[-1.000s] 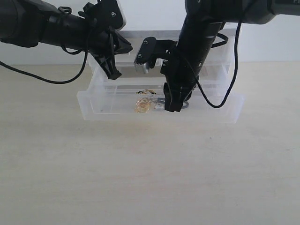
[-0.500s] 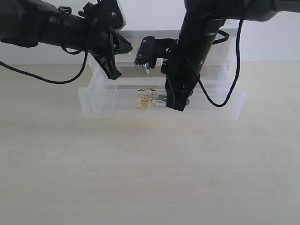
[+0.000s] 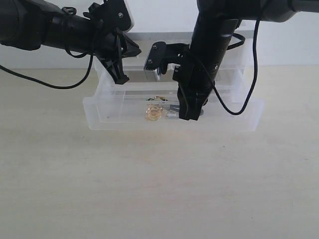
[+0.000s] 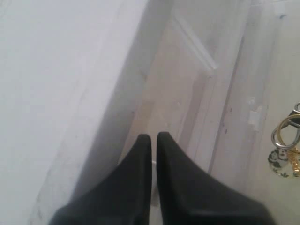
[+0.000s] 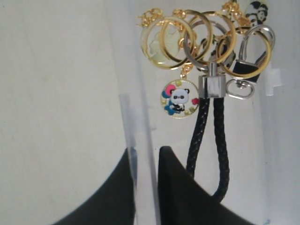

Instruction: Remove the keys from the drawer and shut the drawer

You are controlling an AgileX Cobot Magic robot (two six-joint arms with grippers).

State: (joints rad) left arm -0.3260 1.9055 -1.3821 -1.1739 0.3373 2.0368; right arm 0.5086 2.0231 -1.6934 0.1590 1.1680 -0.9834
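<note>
Pale wood-grain table (image 3: pixel 159 189) with a plain white wall (image 3: pixel 159 17) behind it. A translucent plastic drawer unit (image 3: pixel 241 55) sits at the back, against the wall. The drawer (image 3: pixel 119 114) is pulled well out toward the camera, with its front wall hanging over the tabletop.

The keys (image 3: pixel 155 110) are still inside, on the drawer floor just behind the front wall, around the middle. The right wrist view shows them properly: gold rings (image 5: pixel 176 40), a silver clasp (image 5: pixel 255 47), a little round panda charm (image 5: pixel 180 99) and a black braided strap (image 5: pixel 208 140).

The right arm comes almost straight down from the top, and the right gripper (image 3: pixel 188 115) is at the drawer's front wall, just right of the keys. Up close, the right gripper (image 5: pixel 146 150) straddles that clear wall (image 5: pixel 140 108). One finger is outside over the table, the other is inside right beside the strap, and they're closed down on the wall. It has the drawer, not the keys.

The left arm reaches in level from the upper left. The left gripper (image 3: pixel 121 77) points down over the drawer's back left corner, near the unit. In its own view the left gripper (image 4: pixel 153 136) has only a sliver of a gap between its fingers. I can't tell if it's pinching anything.

Room-wise, there's a big stretch of open tabletop in front of the drawer and out to both sides. A black cable (image 3: pixel 244 99) loops down off the right arm over the drawer's right part.
</note>
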